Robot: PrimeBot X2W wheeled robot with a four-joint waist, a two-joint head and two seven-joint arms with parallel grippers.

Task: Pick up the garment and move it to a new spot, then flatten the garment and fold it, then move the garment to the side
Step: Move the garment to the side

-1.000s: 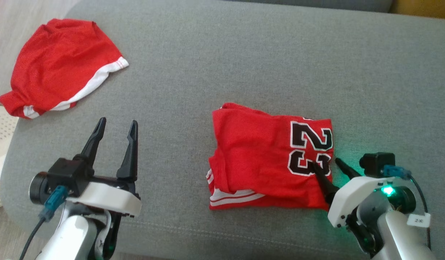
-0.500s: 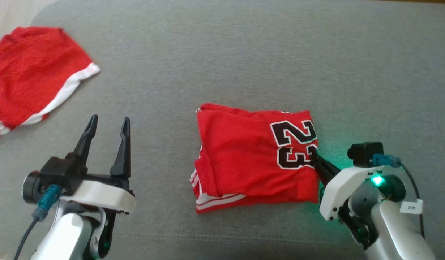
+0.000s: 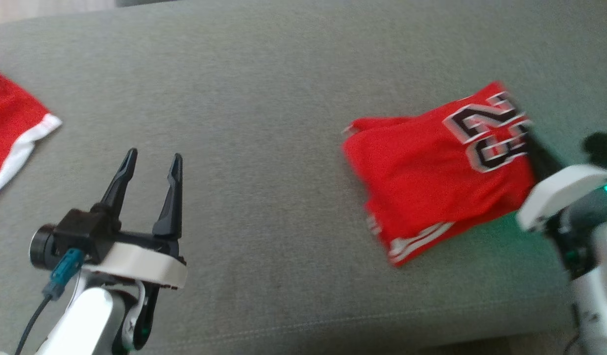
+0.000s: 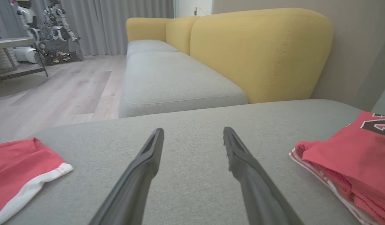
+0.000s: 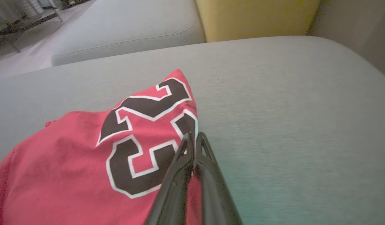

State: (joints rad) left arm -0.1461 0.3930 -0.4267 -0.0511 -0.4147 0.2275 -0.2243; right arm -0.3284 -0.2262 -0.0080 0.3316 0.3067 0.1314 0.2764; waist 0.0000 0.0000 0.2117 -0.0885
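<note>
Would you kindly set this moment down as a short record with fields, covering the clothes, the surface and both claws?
surface: grey cushion
main item: jersey, red, folded, black 23 on top, on the right part of the cushion
right claw: shut on the jersey's edge beside the number
left claw: open, holding nothing, bare cushion between its fingers
other item: second garment, red with white trim, at the far left
picture quality: head view blurred on the right

Head view: jersey (image 3: 431,182) & right gripper (image 3: 529,140) smeared by blur, digits soft. Shorts (image 3: 7,133) cut by left edge; right arm (image 3: 594,276) cut at right edge. Right wrist view: jersey runs off bottom-left; cloth at gripper's tips hidden.
</note>
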